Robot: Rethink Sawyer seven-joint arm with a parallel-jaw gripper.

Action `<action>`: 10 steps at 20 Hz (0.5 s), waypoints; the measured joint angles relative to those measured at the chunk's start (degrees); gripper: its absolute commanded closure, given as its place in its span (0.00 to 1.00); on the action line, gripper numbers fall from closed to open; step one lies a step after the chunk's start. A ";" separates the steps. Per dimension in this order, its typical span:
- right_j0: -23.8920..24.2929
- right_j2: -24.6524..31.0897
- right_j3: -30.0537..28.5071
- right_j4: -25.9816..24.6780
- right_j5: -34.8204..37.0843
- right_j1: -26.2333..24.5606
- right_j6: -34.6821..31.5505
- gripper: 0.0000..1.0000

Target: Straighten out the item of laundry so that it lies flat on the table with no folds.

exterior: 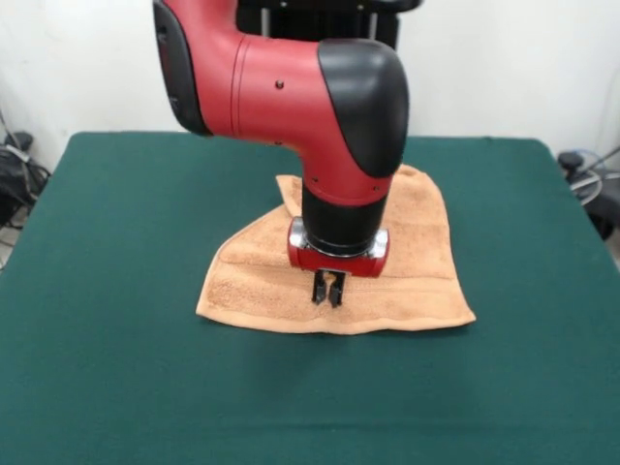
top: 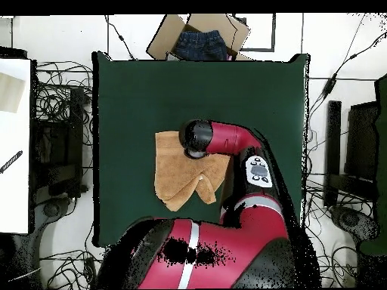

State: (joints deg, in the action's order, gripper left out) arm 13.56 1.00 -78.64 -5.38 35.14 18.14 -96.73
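The item of laundry (exterior: 417, 262), a peach-orange towel, lies near the middle of the dark green table (exterior: 116, 242). In the front view its back left corner is folded over, leaving a slanted left edge with creases. My gripper (exterior: 328, 289) points straight down over the towel's front part, just behind the front hem. Its fingers stand close together, shut, with the tips at the cloth's surface, and no cloth is visibly raised. In the overhead view the towel (top: 178, 170) shows a folded flap at its lower right, and the arm's wrist (top: 198, 138) hides the gripper.
Wide bare felt (top: 151, 91) surrounds the towel on all sides. Beyond the table's far edge in the overhead view, a cardboard box (top: 200, 38) holds dark denim. Cables and equipment lie on the floor around the table.
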 measured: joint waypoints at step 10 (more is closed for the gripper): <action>-0.08 0.27 5.37 -0.01 7.39 -1.74 0.00 1.00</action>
State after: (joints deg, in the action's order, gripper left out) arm 13.48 1.27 -73.27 -5.39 42.53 16.40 -96.73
